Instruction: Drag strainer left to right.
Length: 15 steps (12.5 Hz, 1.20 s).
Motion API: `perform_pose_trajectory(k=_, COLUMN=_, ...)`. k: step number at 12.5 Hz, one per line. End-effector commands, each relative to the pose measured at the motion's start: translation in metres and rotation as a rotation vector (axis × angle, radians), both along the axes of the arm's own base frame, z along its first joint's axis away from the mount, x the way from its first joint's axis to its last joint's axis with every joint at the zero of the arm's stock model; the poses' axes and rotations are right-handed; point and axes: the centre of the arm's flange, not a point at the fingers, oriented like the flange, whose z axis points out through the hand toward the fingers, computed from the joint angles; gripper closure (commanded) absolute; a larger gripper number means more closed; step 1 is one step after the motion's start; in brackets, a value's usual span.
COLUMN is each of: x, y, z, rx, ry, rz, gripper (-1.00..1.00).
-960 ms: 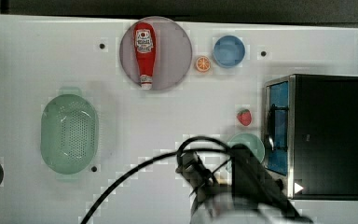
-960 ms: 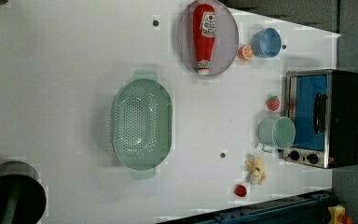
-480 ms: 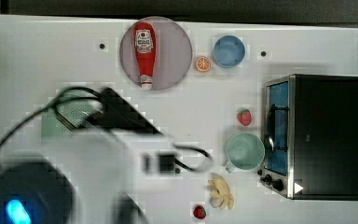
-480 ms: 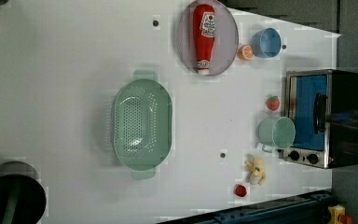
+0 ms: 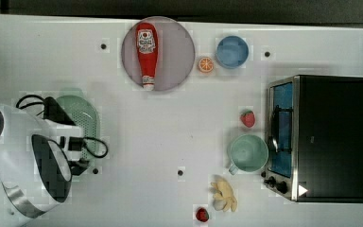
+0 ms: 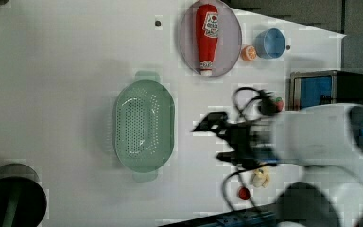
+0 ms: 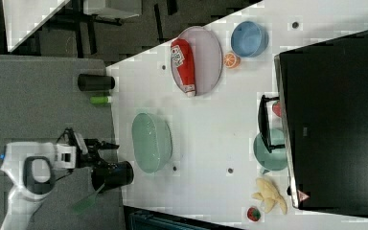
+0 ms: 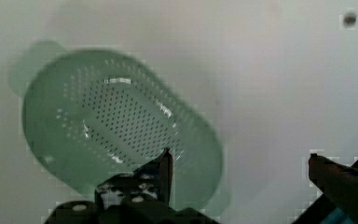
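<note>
The strainer [image 6: 144, 125] is a pale mint-green oval colander with small holes and tab handles, resting flat on the white table [image 6: 66, 71]. In the top view the strainer [image 5: 81, 111] lies at the left, partly covered by my arm. My gripper [image 6: 215, 138] hovers open, apart from the strainer, on the left view's right side of it. The wrist view looks down on the strainer [image 8: 116, 121], mostly left of the gap between my gripper [image 8: 249, 163] fingers, with one fingertip [image 8: 166, 163] over its rim. Nothing is held. In the right view the strainer [image 7: 152, 142] sits beside my gripper [image 7: 106, 146].
A grey plate [image 5: 175, 52] holds a ketchup bottle [image 5: 146, 52]; an orange slice [image 5: 205, 64] and blue bowl [image 5: 232, 51] sit beside it. A toaster oven [image 5: 321, 137], mint mug [image 5: 248, 152], strawberries [image 5: 248, 118], and banana [image 5: 224, 194] fill the top view's right. A black cup [image 6: 9, 201] stands near the strainer.
My arm swept from the top view's lower middle across to its left, over the strainer, and came into the left view from its right. The strainer has not moved.
</note>
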Motion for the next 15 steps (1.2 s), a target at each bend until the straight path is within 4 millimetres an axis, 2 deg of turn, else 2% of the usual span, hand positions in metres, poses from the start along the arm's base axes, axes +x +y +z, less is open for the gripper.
perform_pose_trajectory(k=1, x=0.010, y=0.026, z=-0.004, rx=0.010, ry=-0.065, rz=-0.361, gripper=-1.00)
perform_pose_trajectory(k=5, x=0.014, y=0.046, z=-0.089, rx=-0.053, ry=-0.037, rz=-0.643, gripper=-1.00)
perform_pose_trajectory(k=8, x=0.015, y=0.055, z=-0.141, rx=-0.039, ry=-0.063, rz=-0.627, gripper=-1.00)
perform_pose_trajectory(k=11, x=0.019, y=0.052, z=-0.176, rx=-0.007, ry=-0.045, rz=-0.637, gripper=-1.00)
perform_pose_trajectory(k=15, x=0.030, y=0.023, z=-0.208, rx=-0.060, ry=-0.045, rz=-0.652, gripper=-1.00)
